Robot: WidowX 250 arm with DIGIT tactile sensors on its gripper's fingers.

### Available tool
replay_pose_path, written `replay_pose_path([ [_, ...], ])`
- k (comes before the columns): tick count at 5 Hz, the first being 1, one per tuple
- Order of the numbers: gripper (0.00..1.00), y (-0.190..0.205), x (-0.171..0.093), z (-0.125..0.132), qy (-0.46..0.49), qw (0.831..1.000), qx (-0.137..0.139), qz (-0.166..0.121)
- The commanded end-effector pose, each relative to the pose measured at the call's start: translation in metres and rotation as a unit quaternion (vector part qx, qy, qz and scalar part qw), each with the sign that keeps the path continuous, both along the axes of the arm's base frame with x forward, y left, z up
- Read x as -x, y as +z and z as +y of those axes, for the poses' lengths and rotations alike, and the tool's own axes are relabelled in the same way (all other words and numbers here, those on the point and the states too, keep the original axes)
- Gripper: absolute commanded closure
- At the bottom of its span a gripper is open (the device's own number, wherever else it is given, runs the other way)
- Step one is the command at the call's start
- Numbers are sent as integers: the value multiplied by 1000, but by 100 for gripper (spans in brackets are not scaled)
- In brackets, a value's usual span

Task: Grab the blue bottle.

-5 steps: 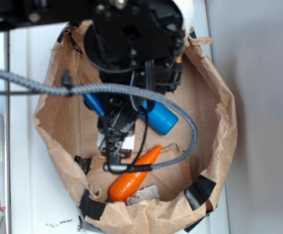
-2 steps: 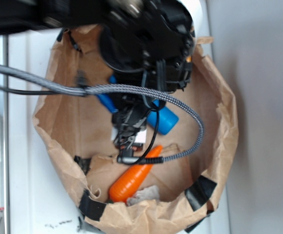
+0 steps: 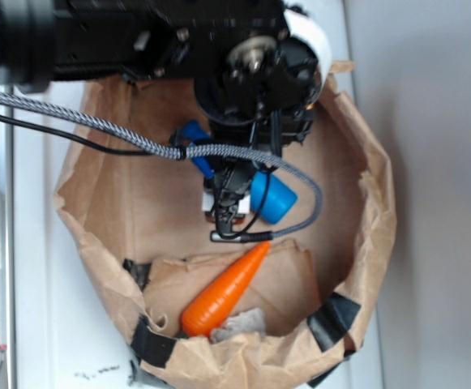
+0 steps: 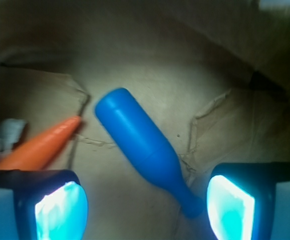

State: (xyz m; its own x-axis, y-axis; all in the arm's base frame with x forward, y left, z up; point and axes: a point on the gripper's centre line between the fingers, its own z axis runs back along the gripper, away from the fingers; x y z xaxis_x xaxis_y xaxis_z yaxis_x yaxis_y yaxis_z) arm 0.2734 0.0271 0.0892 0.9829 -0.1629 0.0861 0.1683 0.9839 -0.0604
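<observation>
Well, I'm seeing no readable labels; my gripper [image 4: 145,202] is hanging open around the blue bottle [image 4: 142,145], beside the carrot [image 4: 37,145]

The robot arm and its gripper [image 3: 229,203] now sit further right and further up in the exterior view than a second ago, directly over the blue bottle [image 3: 271,197]. The orange carrot [image 3: 226,289], earlier partly crossed by the gripper and its braided cable [image 3: 122,134], now lies fully uncovered. The cable loop has lifted clear of it.
</observation>
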Motion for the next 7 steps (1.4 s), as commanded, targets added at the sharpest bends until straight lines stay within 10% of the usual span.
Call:
replay_pose_path([
  [1,0,-34,2,-21,-35,999,-6,-18],
  [3,0,-77,-12,-37,-24,999,-34,-20],
  [4,100,-75,-16,-35,-19,999,-35,-28],
  [7,100,52,-6,-25,3,999,26,-43],
])
